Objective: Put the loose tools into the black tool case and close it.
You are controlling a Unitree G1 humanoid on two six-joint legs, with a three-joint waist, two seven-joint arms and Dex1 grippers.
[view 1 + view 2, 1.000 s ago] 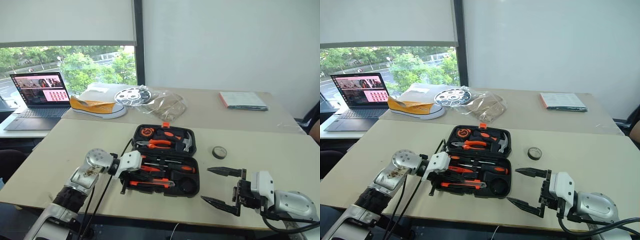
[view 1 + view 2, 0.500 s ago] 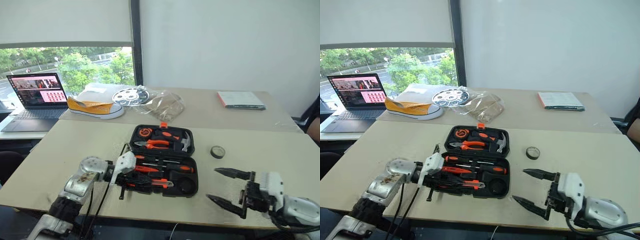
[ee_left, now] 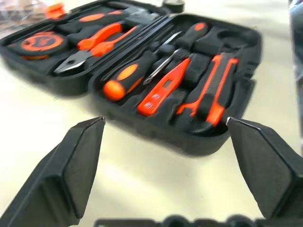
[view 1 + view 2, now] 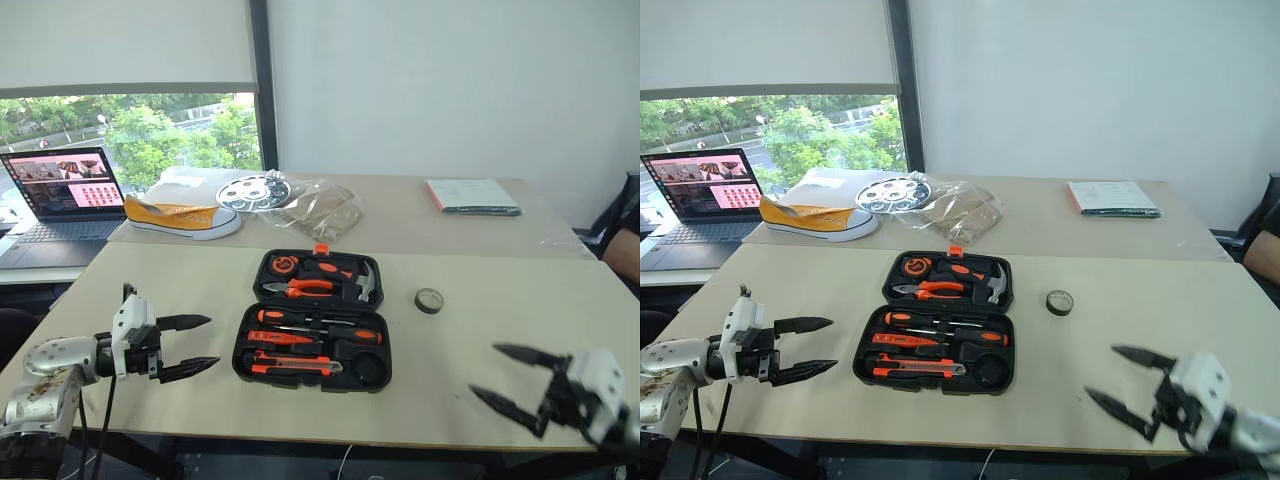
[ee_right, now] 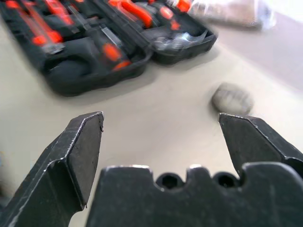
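From the head views, the black tool case lies open in the middle of the table, a bit nearer the front edge. Screwdrivers and the utility knife already sit in its front half. The one loose bit is the small tape roll, on the table just off the case's right side, toward the right edge. Left gripper hangs near the front left corner, fingers spread and empty. Right gripper is over the front right edge, fingers also wide apart with nothing in them.

Left wrist view gets you close to the case's front half: the slim orange tester and the knife look seated, which the head views can't really confirm.

Right wrist view shows the roll lying flat ahead of the fingers, with the round empty recess in the case off to the side.

Risk, I'd guess: the roll is low and flat, so the fingers could skid it away, or the lid jams if it lands crooked.
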